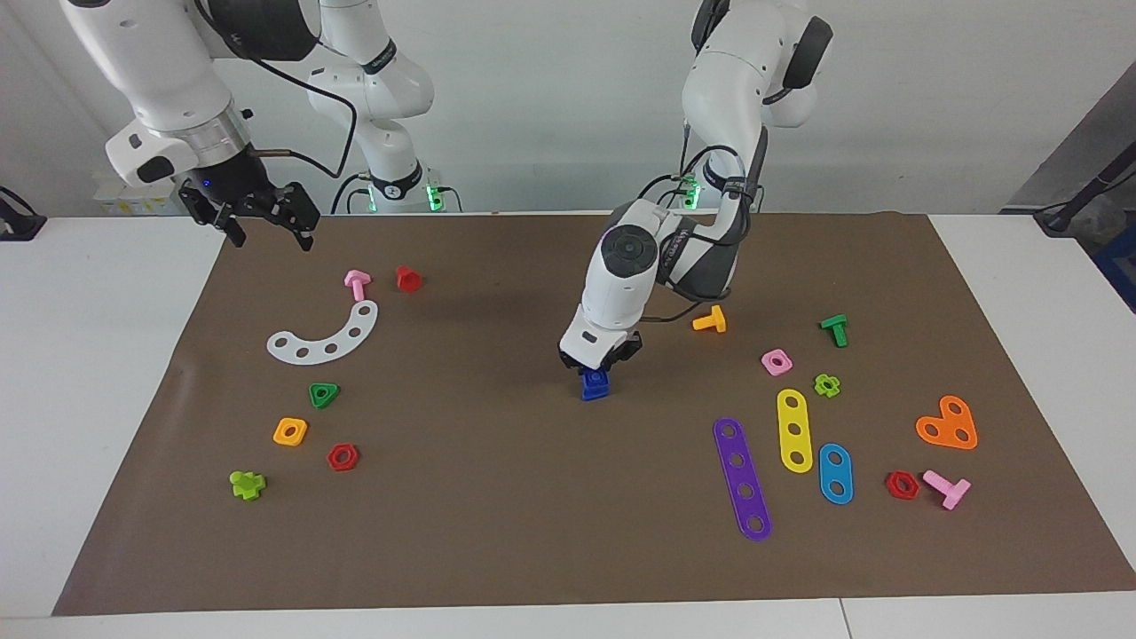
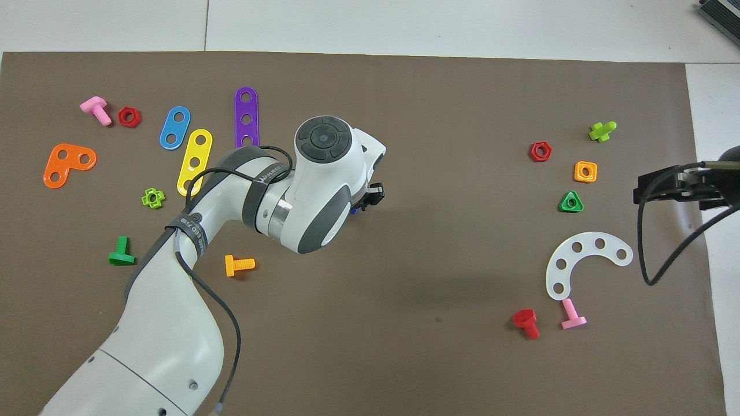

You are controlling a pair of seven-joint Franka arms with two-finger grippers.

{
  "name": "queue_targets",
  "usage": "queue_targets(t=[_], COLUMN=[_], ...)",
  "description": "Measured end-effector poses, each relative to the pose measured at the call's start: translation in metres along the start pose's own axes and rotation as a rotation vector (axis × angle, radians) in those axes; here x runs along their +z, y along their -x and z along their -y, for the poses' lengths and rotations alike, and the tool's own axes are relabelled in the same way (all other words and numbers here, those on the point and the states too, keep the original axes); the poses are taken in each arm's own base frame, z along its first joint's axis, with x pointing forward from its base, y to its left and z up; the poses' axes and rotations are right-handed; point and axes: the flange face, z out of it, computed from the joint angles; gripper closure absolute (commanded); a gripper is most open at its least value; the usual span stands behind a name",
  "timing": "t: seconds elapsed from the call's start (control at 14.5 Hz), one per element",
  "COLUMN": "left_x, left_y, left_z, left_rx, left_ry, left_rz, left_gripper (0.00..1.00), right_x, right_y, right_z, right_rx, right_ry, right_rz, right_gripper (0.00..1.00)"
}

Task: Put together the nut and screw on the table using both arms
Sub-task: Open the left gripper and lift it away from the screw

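My left gripper [image 1: 598,362] is low over the middle of the brown mat [image 1: 497,497], with the arm bent down steeply. It is opening on the top of a small blue piece [image 1: 595,384] whose bottom touches the mat. The piece shows a squarish face with a hole, so it reads as the nut. I cannot make out the dark blue screw apart from it. In the overhead view the left arm hides all but a blue sliver [image 2: 354,210]. My right gripper [image 1: 266,222] waits open and empty, raised over the mat's edge at the right arm's end; it also shows in the overhead view [image 2: 642,190].
At the right arm's end lie a white curved strip [image 1: 324,335], pink bolt [image 1: 357,284], red bolt [image 1: 407,279], green triangular nut [image 1: 324,394], orange-yellow nut [image 1: 290,431] and red nut [image 1: 343,456]. At the left arm's end lie coloured strips [image 1: 742,477], an orange bolt [image 1: 710,319] and a pink nut [image 1: 777,361].
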Motion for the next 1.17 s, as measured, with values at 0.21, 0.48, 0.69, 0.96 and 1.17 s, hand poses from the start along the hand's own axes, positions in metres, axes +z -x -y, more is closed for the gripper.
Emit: queue_targets(t=[0.21,0.48,0.69,0.96,1.17], left_x=[0.001,-0.014,-0.063,-0.123,-0.162], left_y=[0.000,-0.010,-0.052,-0.125,-0.144], left_z=[0.000,0.005,0.045,0.180,0.291], left_rx=[0.000,-0.011,-0.037,0.014,0.107], left_ry=[0.002,-0.002,-0.029,-0.017,-0.019], left_rz=[-0.002,-0.015,-0.030,-0.047,-0.041], left_gripper=[0.16,0.16,0.17,0.18,0.19], right_x=[0.000,0.000,0.000,0.000,0.000], right_y=[0.000,0.000,0.000,0.000,0.000], right_z=[0.000,0.000,0.000,0.000,0.000], right_rx=[0.000,0.000,0.000,0.000,0.000], right_ry=[0.000,0.000,0.000,0.000,0.000], right_rz=[0.000,0.000,0.000,0.000,0.000], right_gripper=[0.00,0.00,0.00,0.00,0.00])
